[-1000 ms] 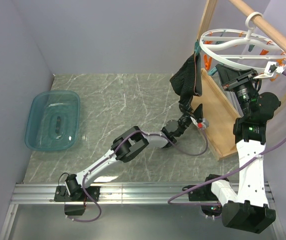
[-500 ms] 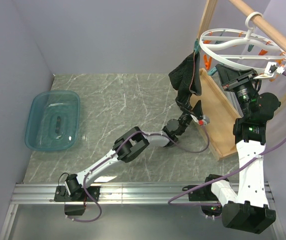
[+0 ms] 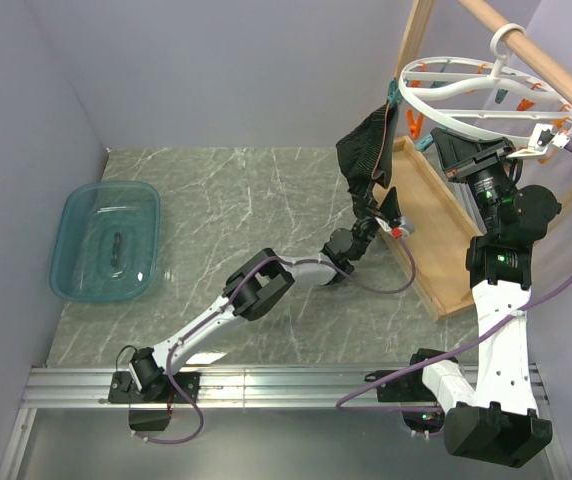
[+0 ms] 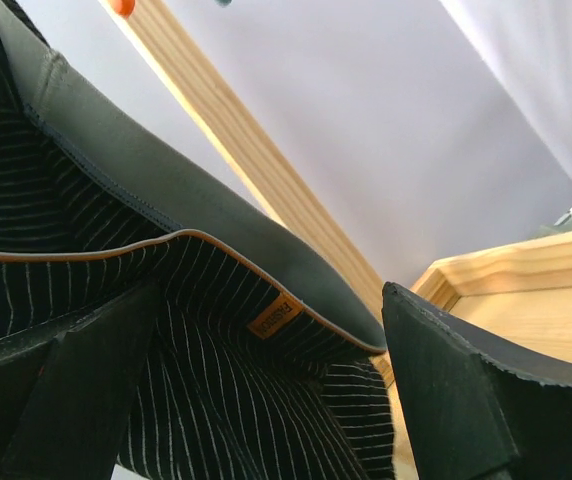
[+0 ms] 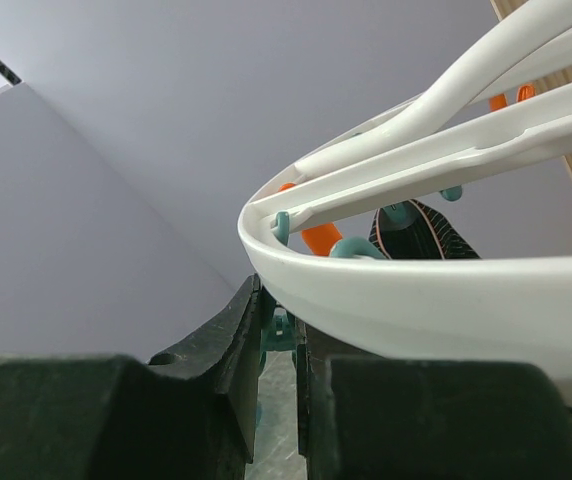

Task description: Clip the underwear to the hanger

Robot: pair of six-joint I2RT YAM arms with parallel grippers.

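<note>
Left wrist: soft pinstriped underwear [image 4: 86, 200] between spread left jaws; right jaws pinch teal clothespin [image 5: 282, 332] below hanger [image 5: 446, 300].

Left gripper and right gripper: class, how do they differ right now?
The left gripper has jaws wide apart; the right gripper has them nearly shut on what looks like a teal clothespin. The left gripper sits below the hanging underwear; the right gripper is up against the hanger rim. Both are black.

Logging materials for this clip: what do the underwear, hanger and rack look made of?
The underwear: soft knit fabric, black with fine pinstripes, matte; it folds and drapes. The hanger: smooth white plastic, likely; slightly glossy moulded ring. The rack: pale wood, visible grain.
</note>
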